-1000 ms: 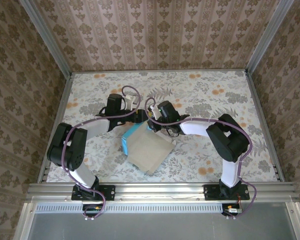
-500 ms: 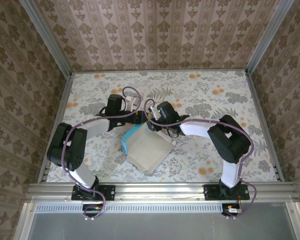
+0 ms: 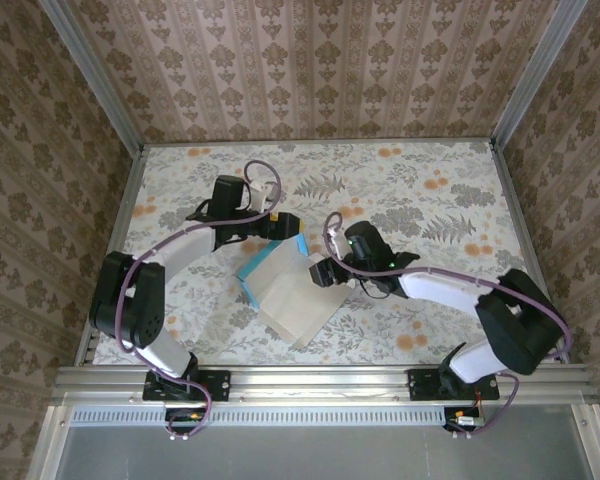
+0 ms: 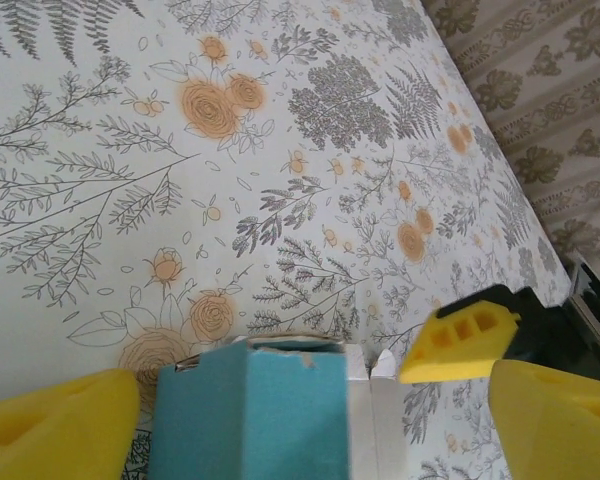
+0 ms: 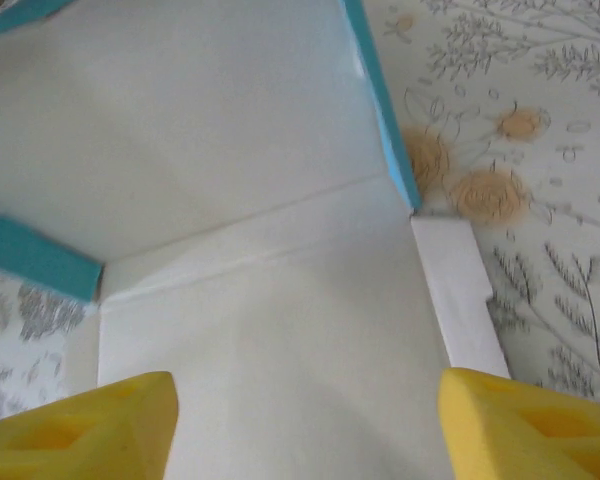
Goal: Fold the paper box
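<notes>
Flowered cloth is spread over the table [image 3: 440,190], and attention is drawn straight to the pincers. The left gripper [image 3: 283,228] is seen with its jaws spread wide and nothing clamped. In the left wrist view its yellow fingers [image 4: 65,425] are parted to either side of a raised turquoise wall of the paper box [image 4: 265,410], and no squeeze on the card can be made out. The right gripper [image 3: 318,270] is likewise held open. In the right wrist view its yellow fingertips [image 5: 85,420] are set far apart above the box's white inside, with bare card seen between them. Whether those tips touch the card cannot be told.

The paper box is found half formed near the middle of the table. A pale panel is laid flat, turquoise edges are turned up at the box's far side and left side, and a small white tab [image 5: 460,290] is left lying on the cloth at the box's right side. The left gripper is placed at the box's far corner, the right gripper just over the box's right edge. Beyond the box, patterned wallpaper [image 3: 310,70] is seen on the walls, and a metal rail [image 3: 320,380] is run along the near side.
</notes>
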